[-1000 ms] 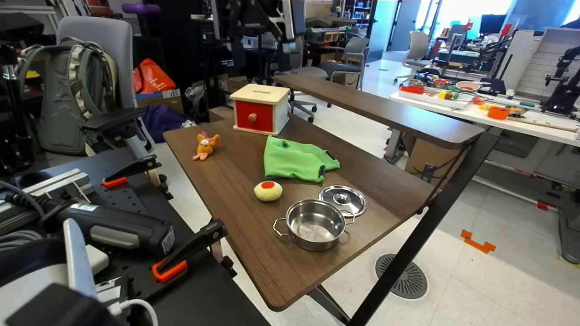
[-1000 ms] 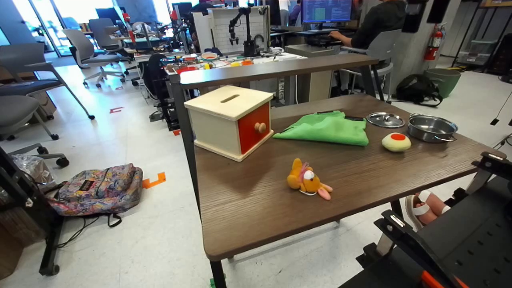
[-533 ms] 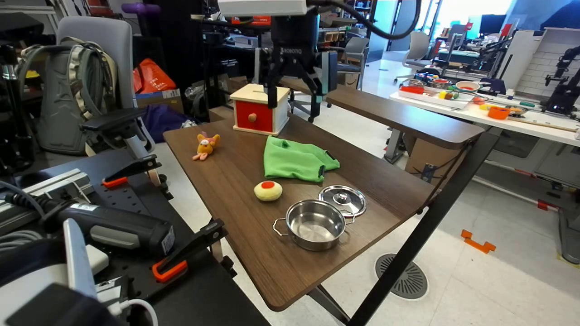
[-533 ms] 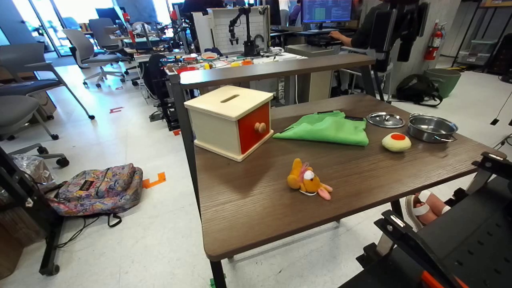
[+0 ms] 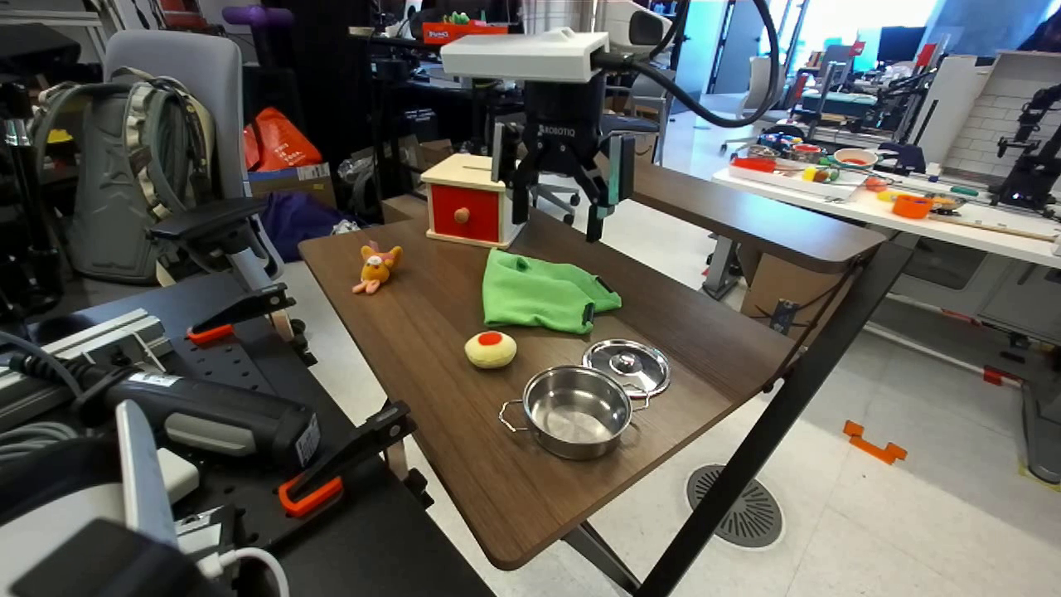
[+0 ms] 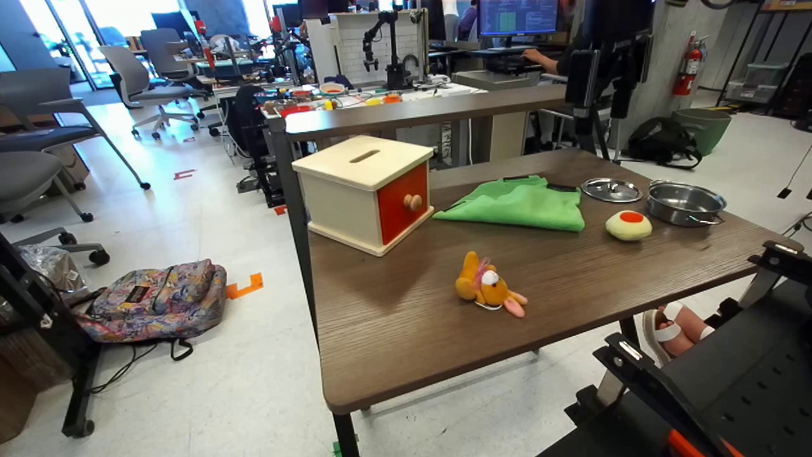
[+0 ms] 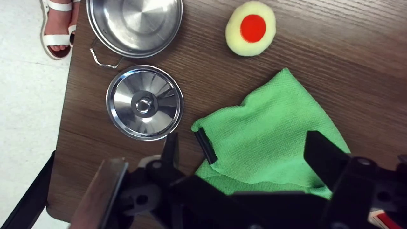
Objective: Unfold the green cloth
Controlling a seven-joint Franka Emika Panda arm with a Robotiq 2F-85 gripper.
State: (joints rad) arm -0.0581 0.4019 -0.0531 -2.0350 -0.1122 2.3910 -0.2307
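Nearest, in an exterior view, is a black bench (image 5: 373,539) with clamps (image 5: 365,444) along its edge, their grips orange. It stands beside a brown tabletop (image 5: 464,431), where a steel pot (image 5: 578,419) comes first, upright, with a wire handle on either side. Just beyond it a steel lid (image 5: 627,366) lies knob up; I cannot tell whether a pot handle touches it. Near both, touching neither, sits a yellow ball (image 5: 490,351) with a red spot.

Past these lies the green cloth (image 5: 539,292), between the lid and a wooden box (image 5: 485,199). It is rumpled and folded over on itself, with dark strips at parts of its edge. In the wrist view a lower layer shows from under the upper one, and a corner points towards the ball. Cloth and lid are just beside each other, not touching.

Higher up, in the air, hangs the claw (image 5: 557,222), its two fingers spread wide and gripping nothing. The wrist view shows the cloth in the gap, and in both exterior views the claw is clear of it.

An orange stuffed toy (image 5: 375,267) lies well apart, near an edge of the tabletop. The box stands furthest back, a round knob on its red front and a slot in its top
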